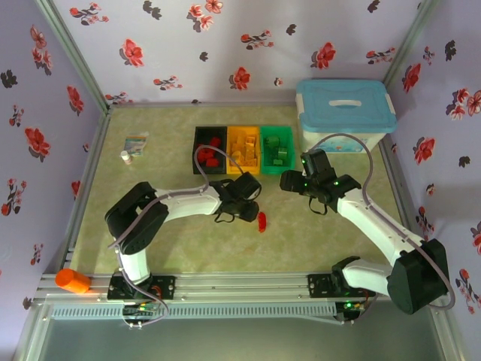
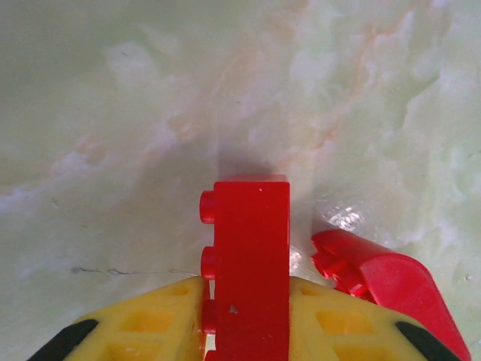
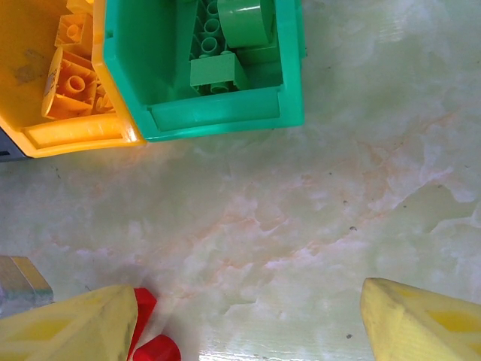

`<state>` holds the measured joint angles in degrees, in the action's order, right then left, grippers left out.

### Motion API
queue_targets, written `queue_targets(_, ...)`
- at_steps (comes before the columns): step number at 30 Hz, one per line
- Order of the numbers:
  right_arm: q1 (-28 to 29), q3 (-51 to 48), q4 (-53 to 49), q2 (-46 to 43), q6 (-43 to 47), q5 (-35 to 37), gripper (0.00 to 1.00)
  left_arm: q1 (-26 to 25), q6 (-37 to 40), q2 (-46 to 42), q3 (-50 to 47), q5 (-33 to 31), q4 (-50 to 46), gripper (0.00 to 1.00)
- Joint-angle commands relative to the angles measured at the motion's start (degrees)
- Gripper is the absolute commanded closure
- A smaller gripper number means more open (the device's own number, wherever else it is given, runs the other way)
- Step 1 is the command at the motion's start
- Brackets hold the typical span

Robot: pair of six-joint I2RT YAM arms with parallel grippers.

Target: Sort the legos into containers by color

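My left gripper (image 2: 244, 301) is shut on a red lego (image 2: 252, 248), which stands upright between the yellow fingers just above the table. A second red lego (image 2: 383, 286) lies on the table close to its right, also seen as the red lego (image 1: 261, 222) beside the left gripper (image 1: 246, 208). The containers stand in a row: black (image 1: 210, 150) with red legos, orange (image 1: 243, 149) with orange legos (image 3: 71, 83), green (image 1: 276, 147) with green legos (image 3: 218, 71). My right gripper (image 3: 248, 316) is open over bare table in front of the green bin (image 3: 225, 116), nothing between its fingers.
A large white box with a light-blue lid (image 1: 346, 113) stands at the back right. An orange cylinder (image 1: 73, 280) lies at the near left edge. A small bottle (image 1: 126, 157) and a packet (image 1: 136, 143) sit at the back left.
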<state>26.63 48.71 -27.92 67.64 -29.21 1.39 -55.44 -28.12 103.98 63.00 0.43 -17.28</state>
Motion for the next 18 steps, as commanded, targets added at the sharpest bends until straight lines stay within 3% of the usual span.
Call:
queue_targets(1,0.35,-0.87,0.78,-0.21,-1.34,-0.37,0.22,3.5,-0.81,-4.31,-2.24,-2.36,-0.03,0.74)
queue_targets(10,3.03,-1.66,2.34,0.82,-2.56,-1.11,0.22,17.86,0.38,-14.63,-1.67,-1.27,0.75,0.76)
queue_targets(18,10.09,-0.33,1.78,4.52,-3.43,0.56,0.22,28.64,2.67,-5.53,12.47,1.11,-2.15,0.76)
